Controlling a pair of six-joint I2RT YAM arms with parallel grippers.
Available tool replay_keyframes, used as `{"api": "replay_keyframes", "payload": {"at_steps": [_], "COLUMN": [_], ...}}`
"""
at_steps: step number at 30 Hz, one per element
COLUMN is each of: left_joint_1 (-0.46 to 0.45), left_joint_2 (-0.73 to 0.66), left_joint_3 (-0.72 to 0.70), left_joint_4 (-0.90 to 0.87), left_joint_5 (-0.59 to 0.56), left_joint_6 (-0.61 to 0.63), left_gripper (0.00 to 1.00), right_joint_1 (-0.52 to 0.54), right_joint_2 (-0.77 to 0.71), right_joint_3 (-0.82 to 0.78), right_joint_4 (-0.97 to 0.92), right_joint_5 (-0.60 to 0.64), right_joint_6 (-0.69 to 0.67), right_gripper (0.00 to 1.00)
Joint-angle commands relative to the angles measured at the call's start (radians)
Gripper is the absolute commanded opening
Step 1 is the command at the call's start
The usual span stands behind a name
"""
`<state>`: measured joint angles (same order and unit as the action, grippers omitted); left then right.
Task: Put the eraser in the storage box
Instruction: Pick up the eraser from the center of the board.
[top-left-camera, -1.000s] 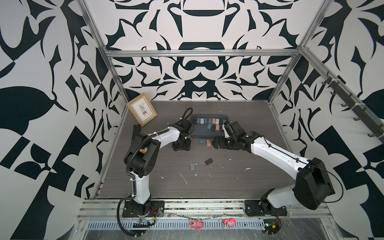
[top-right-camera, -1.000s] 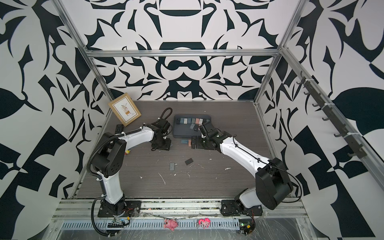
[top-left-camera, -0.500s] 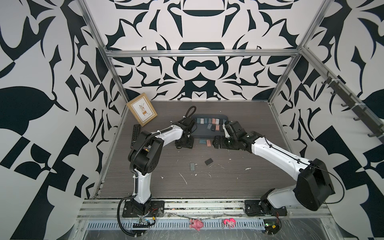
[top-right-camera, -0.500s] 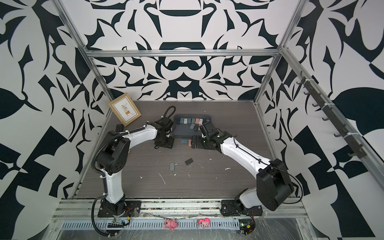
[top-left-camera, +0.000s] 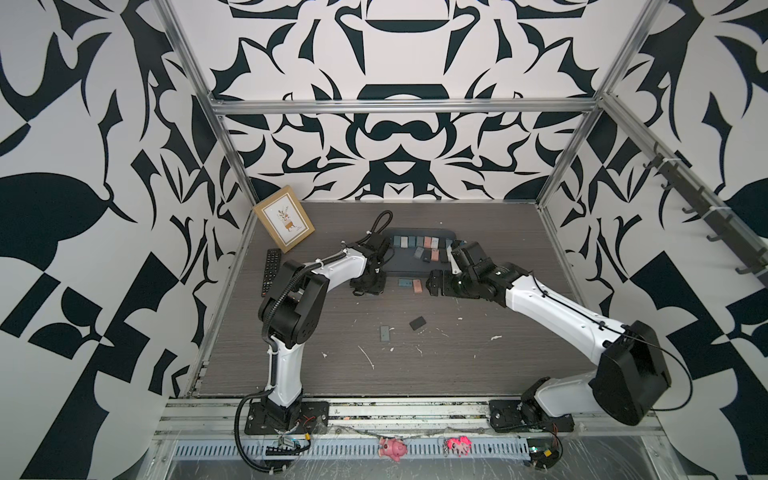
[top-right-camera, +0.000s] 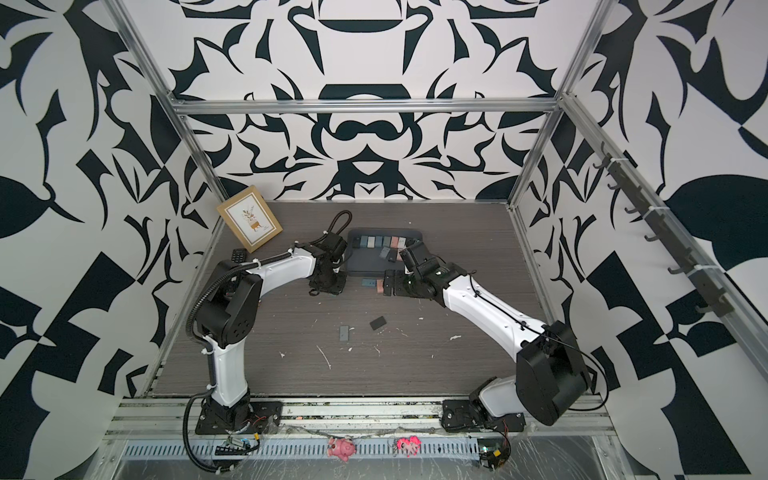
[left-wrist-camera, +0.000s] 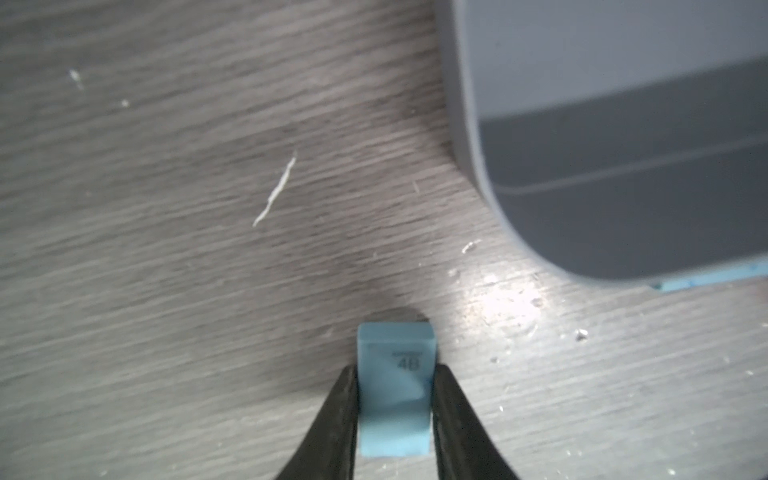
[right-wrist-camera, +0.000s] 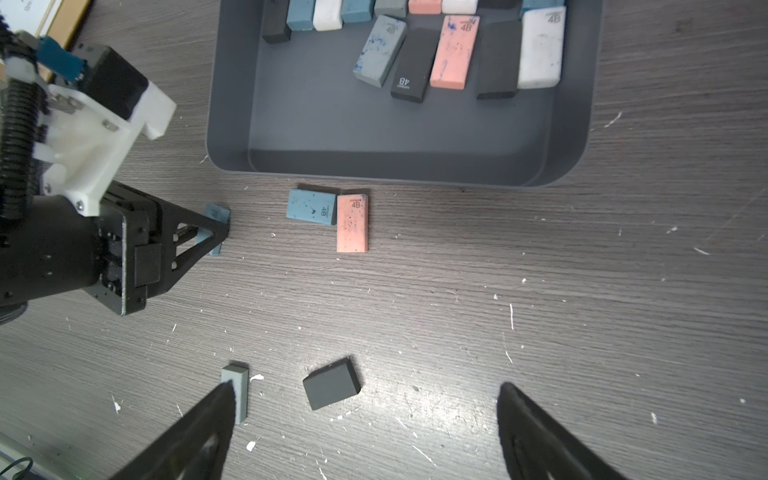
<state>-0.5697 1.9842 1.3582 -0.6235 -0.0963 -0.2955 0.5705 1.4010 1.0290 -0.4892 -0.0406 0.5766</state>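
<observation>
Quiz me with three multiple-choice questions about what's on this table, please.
1. Where is the pink eraser beside the flat blue eraser? A) inside the storage box B) on the table just outside it C) held in the air
2. What colour is the eraser in the left gripper? A) black B) white C) blue
3. How is the right gripper? A) open, empty B) shut on an eraser C) shut, empty
Answers: 1 B, it lies before the box's rim; 2 C, the clamped block is blue; 3 A, its jaws stand wide apart, nothing between.
</observation>
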Motion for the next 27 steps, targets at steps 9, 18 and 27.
{"api": "replay_keyframes", "payload": {"at_steps": [9,18,27], "left_joint_1": [0.006,0.005,0.005], "left_joint_2": [-0.057,-0.106,-0.188], "left_joint_3": [-0.059,-0.033,0.032], "left_joint_4": [0.019,0.008,-0.054], "left_joint_5": [0.152,0.217,0.204], "left_joint_6": [-0.089,-0.143,-0.153], "left_gripper": [0.22,0.21,0.21], "right_joint_1": [-0.016,-0.036,-0.075], "right_joint_2": [-0.048,-0.05,-0.044], "right_joint_3": [0.011,0.035,0.066], "right_joint_4": [-0.012,-0.025,-0.033], "right_joint_5": [0.015,0.008,-0.015], "right_joint_6": [0.008,-0.001,-0.018], "right_gripper": [0.99,0.99,0.99]}}
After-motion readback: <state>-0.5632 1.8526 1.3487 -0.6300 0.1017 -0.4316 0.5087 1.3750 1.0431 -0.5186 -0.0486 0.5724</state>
